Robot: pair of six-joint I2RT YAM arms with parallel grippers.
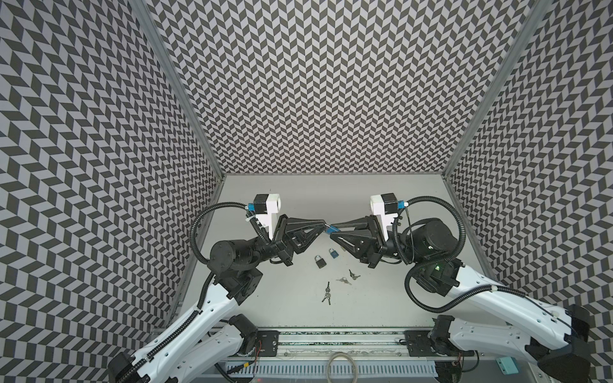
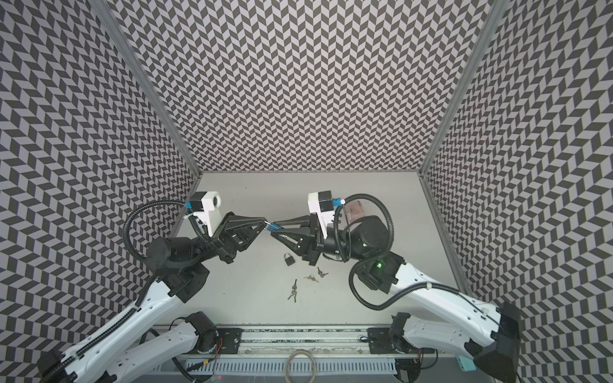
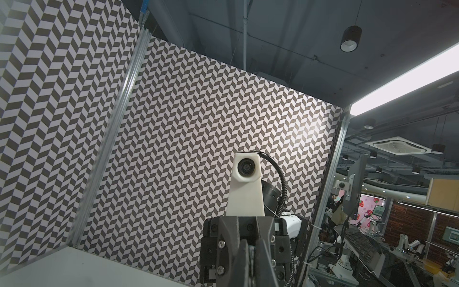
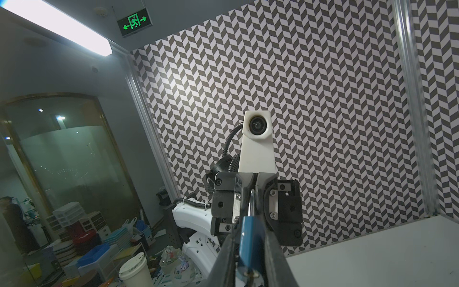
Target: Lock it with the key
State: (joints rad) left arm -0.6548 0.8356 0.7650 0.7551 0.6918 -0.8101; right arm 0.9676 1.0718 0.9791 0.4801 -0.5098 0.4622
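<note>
- Two robot arms met tip to tip in the air above the middle of the pale desk (image 1: 298, 199).
- The right tool (image 1: 330, 232) was closed narrowly on a blue padlock (image 4: 250, 238), with its fingers pressed against both sides of the body.
- The left tool (image 1: 323, 225) was fully closed, its tips at that padlock's silver shackle (image 4: 251, 202).
- On the desk below lay a dark padlock (image 1: 320, 261) and a second blue padlock (image 1: 333, 253).
- Three key bunches (image 1: 326, 293) lay nearer.
</note>
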